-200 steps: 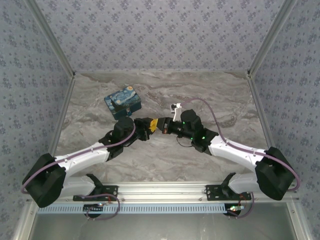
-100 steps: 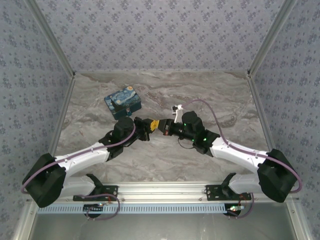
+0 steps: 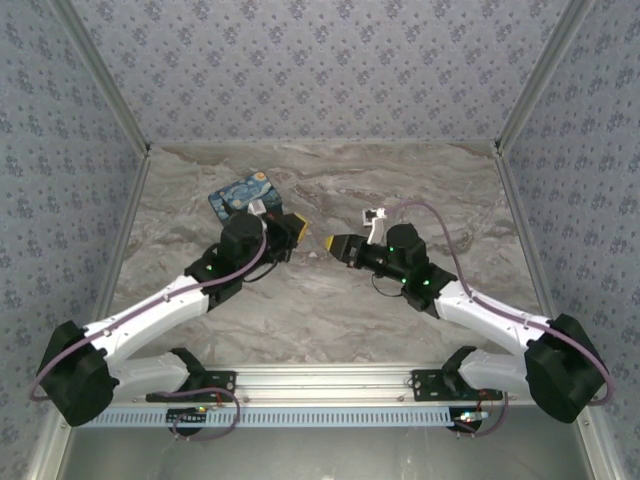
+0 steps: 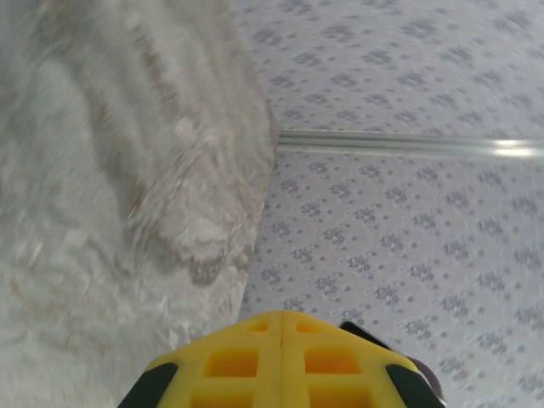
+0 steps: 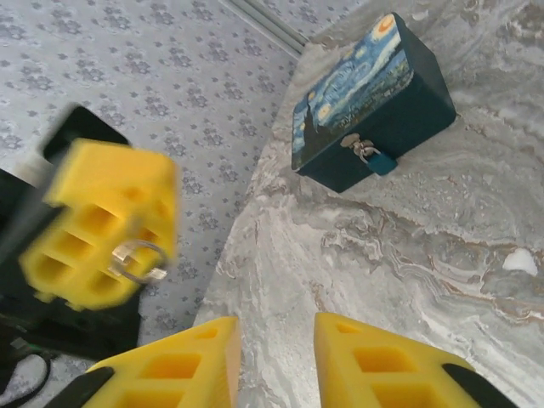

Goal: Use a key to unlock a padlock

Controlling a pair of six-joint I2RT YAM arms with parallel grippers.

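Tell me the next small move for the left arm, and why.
Probably ease the left gripper toward the right one for a handover: it is shut on a metal ring, likely the key's, while the right gripper stands open and empty.

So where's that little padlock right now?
The padlock hangs on the clasp on the front of the painted box, upper right in the right wrist view; from above, that box sits back left on the table.

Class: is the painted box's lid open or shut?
Shut. The box has its lid flush on the body, and the small blue padlock hangs at its front clasp.
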